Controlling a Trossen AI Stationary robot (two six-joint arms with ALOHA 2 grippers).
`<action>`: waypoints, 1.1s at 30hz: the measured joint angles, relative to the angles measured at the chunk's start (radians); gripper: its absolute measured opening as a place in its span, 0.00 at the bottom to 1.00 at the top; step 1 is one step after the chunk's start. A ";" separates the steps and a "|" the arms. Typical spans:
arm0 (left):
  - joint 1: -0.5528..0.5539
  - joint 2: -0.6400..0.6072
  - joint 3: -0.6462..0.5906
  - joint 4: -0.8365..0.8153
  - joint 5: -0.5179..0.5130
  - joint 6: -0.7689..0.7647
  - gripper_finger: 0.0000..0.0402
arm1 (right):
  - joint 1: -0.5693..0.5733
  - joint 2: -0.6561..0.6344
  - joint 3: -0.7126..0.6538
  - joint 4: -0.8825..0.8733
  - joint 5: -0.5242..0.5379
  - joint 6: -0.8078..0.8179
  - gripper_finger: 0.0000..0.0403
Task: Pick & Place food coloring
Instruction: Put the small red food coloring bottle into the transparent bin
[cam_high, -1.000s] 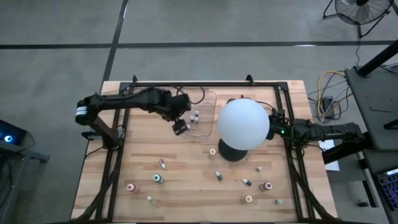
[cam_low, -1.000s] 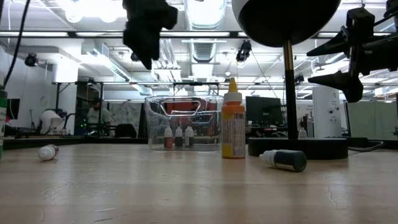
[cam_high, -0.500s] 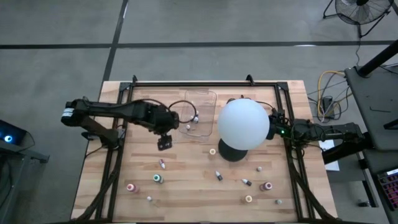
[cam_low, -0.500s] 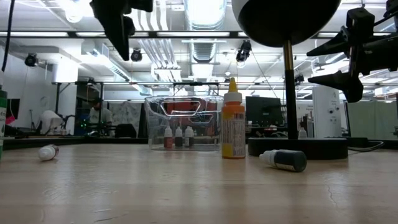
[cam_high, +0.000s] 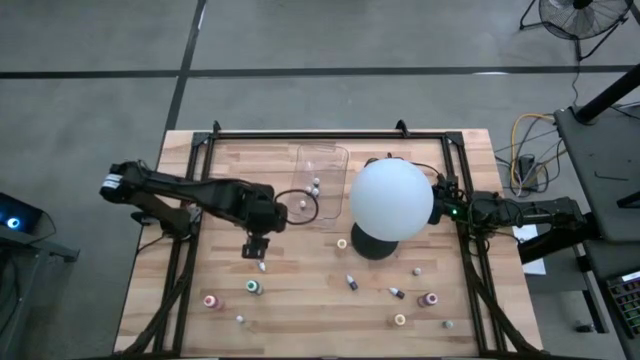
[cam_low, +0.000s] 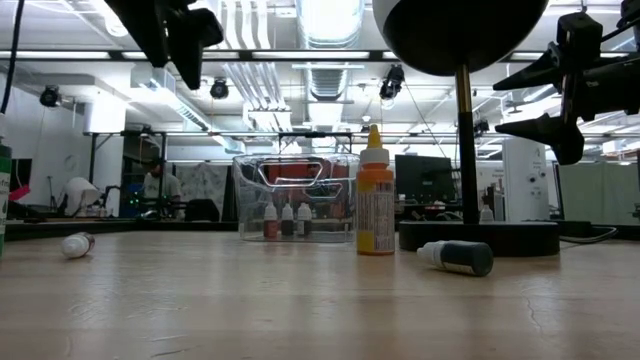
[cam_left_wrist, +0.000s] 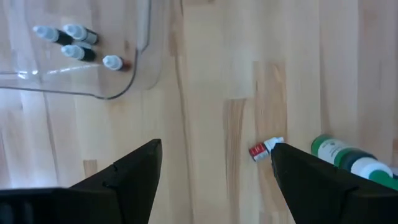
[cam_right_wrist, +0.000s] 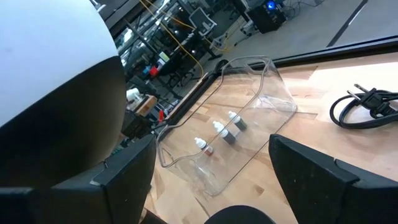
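Wooden table (cam_high: 440, 160) carries scattered food coloring; left gripper (cam_high: 255, 247), jaws released and empty, hovers mid-surface over a small red vial (cam_left_wrist: 259, 150), and should descend centred on it; right gripper (cam_right_wrist: 211, 186) waits open at the right edge

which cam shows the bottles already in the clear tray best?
Left wrist view: it looks down into the clear tray and separates four bottles. Right wrist view shows three through the wall. Low view shows three standing behind the plastic. High view gives only pale specks.
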 joint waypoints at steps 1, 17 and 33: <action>-0.002 0.010 0.006 -0.002 0.000 0.007 0.68 | 0.000 0.000 0.000 0.000 0.000 0.000 0.75; -0.082 0.301 0.217 -0.147 -0.035 0.074 0.68 | 0.000 0.000 0.000 0.000 0.000 0.000 0.75; -0.188 0.583 0.379 -0.267 -0.033 0.004 0.68 | 0.000 0.000 0.000 0.000 0.000 0.000 0.75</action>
